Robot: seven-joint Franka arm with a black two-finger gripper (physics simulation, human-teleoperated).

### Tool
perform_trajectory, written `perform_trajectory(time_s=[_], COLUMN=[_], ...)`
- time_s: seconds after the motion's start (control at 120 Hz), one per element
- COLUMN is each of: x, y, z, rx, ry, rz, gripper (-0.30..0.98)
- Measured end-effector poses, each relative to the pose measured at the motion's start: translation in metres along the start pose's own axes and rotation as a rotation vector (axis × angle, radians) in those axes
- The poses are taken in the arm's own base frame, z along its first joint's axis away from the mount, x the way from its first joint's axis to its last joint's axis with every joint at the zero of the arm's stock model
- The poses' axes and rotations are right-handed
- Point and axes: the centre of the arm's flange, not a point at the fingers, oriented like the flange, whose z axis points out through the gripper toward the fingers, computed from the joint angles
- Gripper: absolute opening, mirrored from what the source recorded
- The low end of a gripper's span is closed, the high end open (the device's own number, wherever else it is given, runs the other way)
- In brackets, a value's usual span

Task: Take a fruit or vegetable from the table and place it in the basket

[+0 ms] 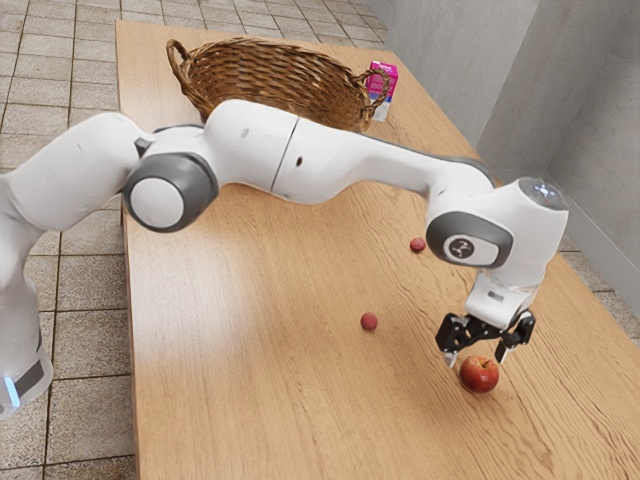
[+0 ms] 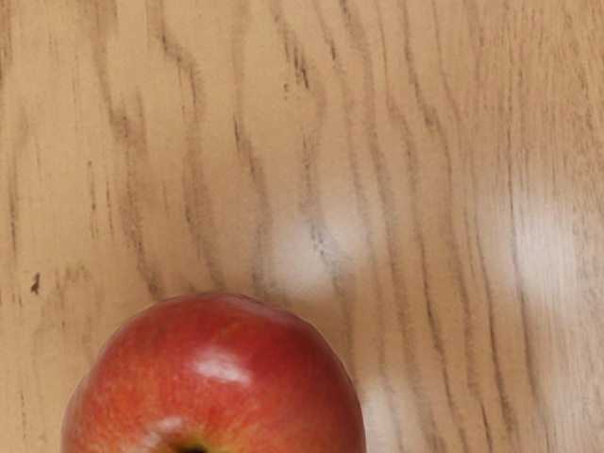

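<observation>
Glossy apple (image 2: 222, 377); wooden table (image 2: 311, 142)

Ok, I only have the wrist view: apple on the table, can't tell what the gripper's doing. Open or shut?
Observer: Open. In the exterior view the gripper is down at the apple, fingers apart and not closed on it.
Operator: Anything else on the table that could be fruit?
Observer: Two small, round, reddish things, one nearer the exterior view's left, the other farther back. Can't tell the kind.
Operator: And the basket?
Observer: Basket is at the table's far end in the exterior view, next to a pink box.
</observation>
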Motion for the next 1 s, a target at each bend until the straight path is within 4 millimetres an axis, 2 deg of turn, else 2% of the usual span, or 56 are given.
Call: perform_trajectory(time_s=[0.133, 0.408, 0.775, 1.0], x=[-0.001, -0.009, -0.003, -0.001], y=[-0.004, -0.011, -0.014, -0.015], z=[0.010, 0.019, 0.029, 0.036], rx=[0.000, 0.019, 0.039, 0.043], ry=[0.002, -0.003, 0.013, 0.020], rz=[0.001, -0.006, 0.007, 0.011], gripper=[0.67, 0.67, 0.67, 0.53])
